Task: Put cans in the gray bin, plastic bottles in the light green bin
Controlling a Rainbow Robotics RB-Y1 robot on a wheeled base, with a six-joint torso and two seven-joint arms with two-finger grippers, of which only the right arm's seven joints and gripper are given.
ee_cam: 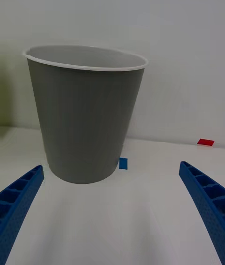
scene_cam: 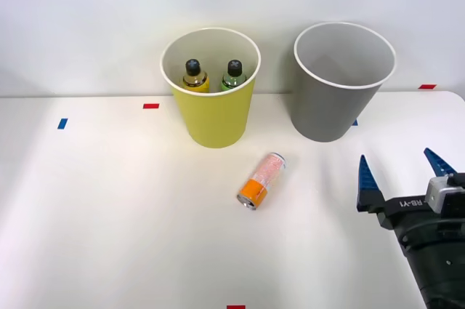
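Note:
A slim can [scene_cam: 261, 180] with an orange end and a pink-speckled white end lies on its side on the white table, in front of and between the two bins. The light green bin [scene_cam: 214, 116] stands at the back and holds two black-capped plastic bottles, a yellow one [scene_cam: 194, 76] and a green one [scene_cam: 233, 75]. To its right stands the gray bin [scene_cam: 333, 109] [ee_cam: 84, 119]; what shows of its pale inside is bare. My right gripper [scene_cam: 402, 169] [ee_cam: 112, 218] hovers open in front of the gray bin, to the right of the can, with nothing between its fingers.
Small tape marks dot the table: red [scene_cam: 150, 106] and blue [scene_cam: 62, 123] at the left, red [scene_cam: 427, 86] at the far right, red [scene_cam: 235, 307] at the front edge, blue [ee_cam: 123, 163] by the gray bin's foot. A white wall rises behind the bins.

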